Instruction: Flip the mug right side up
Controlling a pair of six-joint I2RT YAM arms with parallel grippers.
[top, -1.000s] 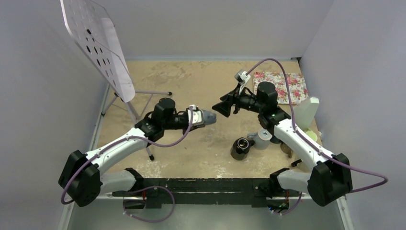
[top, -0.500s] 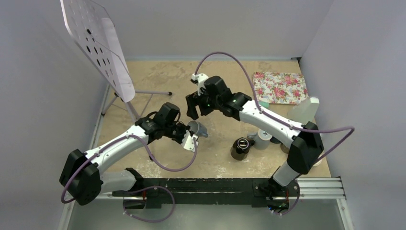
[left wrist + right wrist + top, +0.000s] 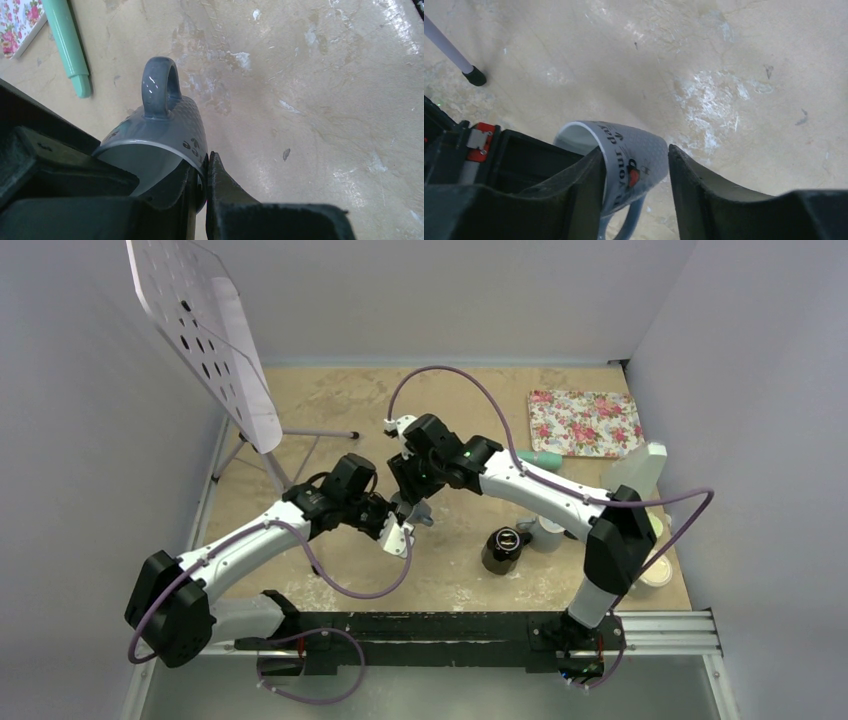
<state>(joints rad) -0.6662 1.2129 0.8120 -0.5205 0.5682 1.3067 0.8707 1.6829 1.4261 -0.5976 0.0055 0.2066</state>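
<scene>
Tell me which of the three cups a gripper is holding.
The grey mug: the jaws of the left gripper pinch its rim. The black cup and the white cup stand on the table, with no gripper at them.

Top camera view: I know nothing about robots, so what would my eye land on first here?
The grey mug, held on its side at mid-table between both arms: the left gripper pinches its rim while the right gripper has one finger inside its mouth and one outside. After that, the white perforated board on a stand at far left, and the flowered tray in the far right corner.
</scene>
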